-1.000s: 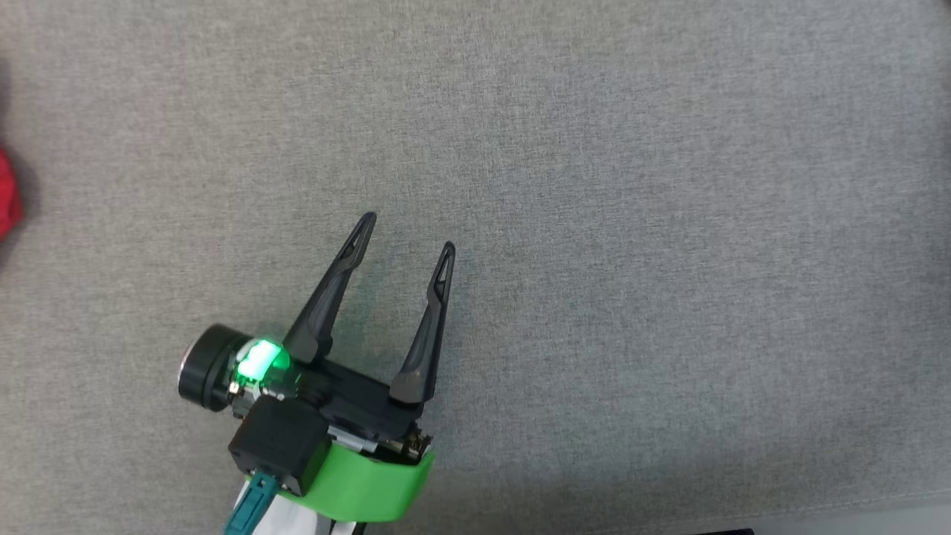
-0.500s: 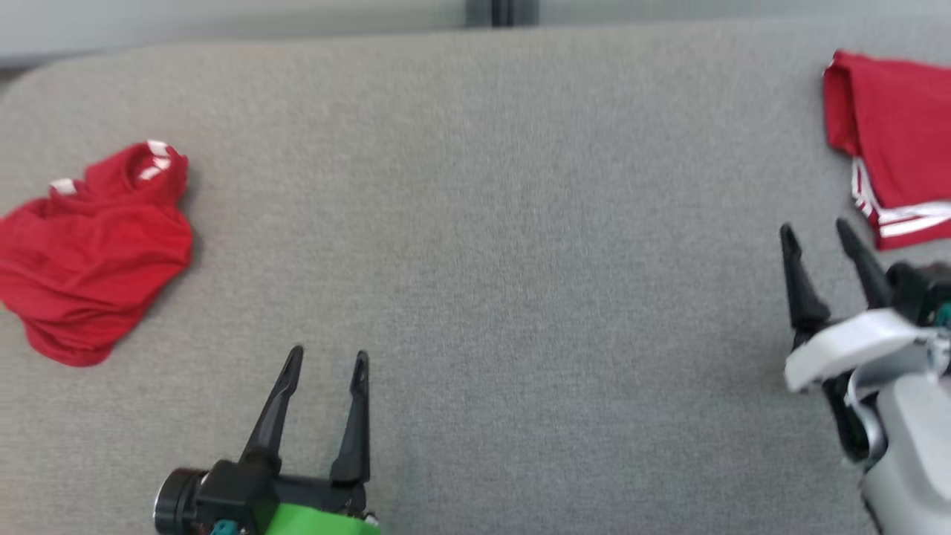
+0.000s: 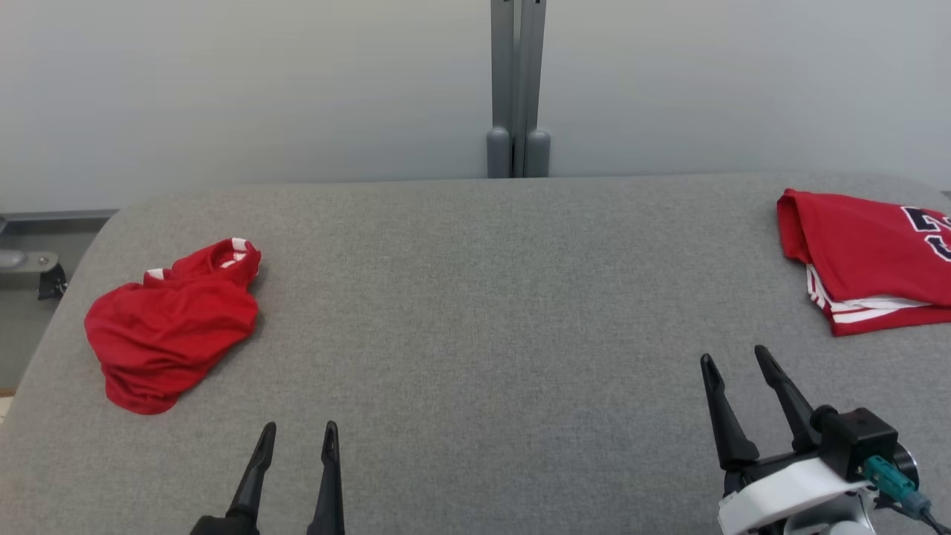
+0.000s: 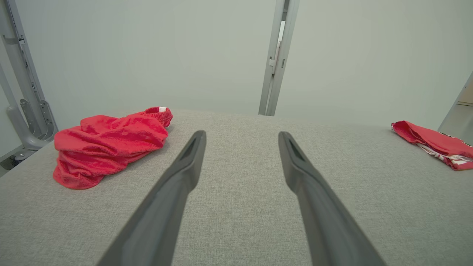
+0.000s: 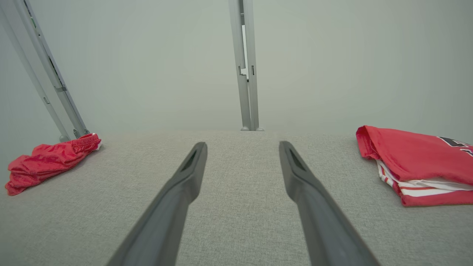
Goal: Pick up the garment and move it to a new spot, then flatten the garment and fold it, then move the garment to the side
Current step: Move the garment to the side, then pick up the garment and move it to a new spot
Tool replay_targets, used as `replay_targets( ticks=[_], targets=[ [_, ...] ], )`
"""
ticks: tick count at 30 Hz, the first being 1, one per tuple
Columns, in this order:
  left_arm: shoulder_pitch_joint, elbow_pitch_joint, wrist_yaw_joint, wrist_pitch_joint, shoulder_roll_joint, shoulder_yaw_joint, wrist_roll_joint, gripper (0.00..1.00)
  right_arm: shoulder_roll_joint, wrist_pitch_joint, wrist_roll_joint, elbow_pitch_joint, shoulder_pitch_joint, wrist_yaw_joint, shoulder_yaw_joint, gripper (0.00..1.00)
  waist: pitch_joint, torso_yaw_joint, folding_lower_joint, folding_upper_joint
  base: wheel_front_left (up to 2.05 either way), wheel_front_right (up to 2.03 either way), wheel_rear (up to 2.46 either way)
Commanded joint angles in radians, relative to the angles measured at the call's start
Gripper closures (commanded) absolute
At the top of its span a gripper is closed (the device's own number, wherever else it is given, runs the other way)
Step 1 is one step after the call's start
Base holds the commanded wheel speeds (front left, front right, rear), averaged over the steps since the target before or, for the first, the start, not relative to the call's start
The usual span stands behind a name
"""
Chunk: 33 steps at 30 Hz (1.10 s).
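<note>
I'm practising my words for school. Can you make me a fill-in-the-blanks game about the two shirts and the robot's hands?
The crumpled shirt lies on the table's ____ side.
The folded shirt lies on its ____ side.
The left hand and right hand each hold ____.
Missing words: left, right, nothing.

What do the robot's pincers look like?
The left pincer and right pincer each have two long, dark fingers tapering to slotted tips. Behind the right one sit a white shell, a black block and a teal plug.
</note>
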Motion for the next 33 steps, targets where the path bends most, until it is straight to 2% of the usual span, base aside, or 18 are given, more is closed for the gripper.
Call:
replay_targets(
  ticks=[1,14,33],
  targets=[
    [0.02,0.003,-0.004,0.0,0.0,0.001,0.023,0.0,0.005,-0.003,-0.011,-0.017,0.03,-0.001,-0.003,0.0,-0.051,0.004,0.0001,0.0,0.0,0.0,0.0],
    [0.066,0.033,-0.024,0.0,0.0,-0.001,0.035,0.0,0.05,-0.003,-0.07,-0.068,0.193,-0.001,-0.044,0.0,-0.107,0.008,0.0001,0.0,0.0,0.0,0.0],
    [0.069,0.052,-0.029,0.0,0.0,-0.011,0.05,0.0,0.059,-0.003,-0.064,-0.051,0.199,-0.001,-0.03,0.0,-0.113,-0.009,0.0001,0.0,0.0,0.0,0.0]
  ],
)
